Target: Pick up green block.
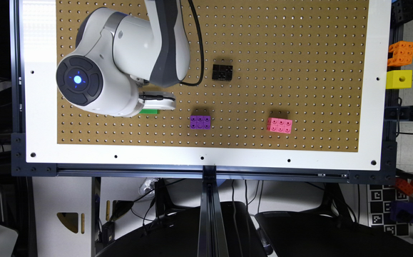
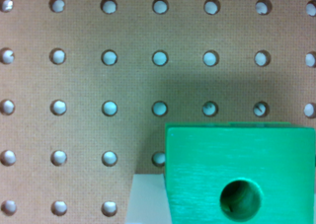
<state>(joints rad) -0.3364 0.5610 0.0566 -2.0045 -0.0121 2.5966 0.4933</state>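
Observation:
The green block (image 2: pixel 237 174) is close up in the wrist view, a bright green cube with one round dark hole in the face turned to the camera. In the exterior view just a thin green strip of the green block (image 1: pixel 149 111) shows on the pegboard, under the white gripper (image 1: pixel 157 101), which hangs right over it. The arm's big white joint covers the area to the exterior view's left of the block. Whether the gripper holds the block is not visible.
On the brown pegboard (image 1: pixel 299 53) lie a purple block (image 1: pixel 200 122), a pink block (image 1: pixel 279 125) and a black block (image 1: pixel 222 72). A yellow cube (image 1: pixel 399 79) and an orange block (image 1: pixel 401 53) sit off the board's right edge.

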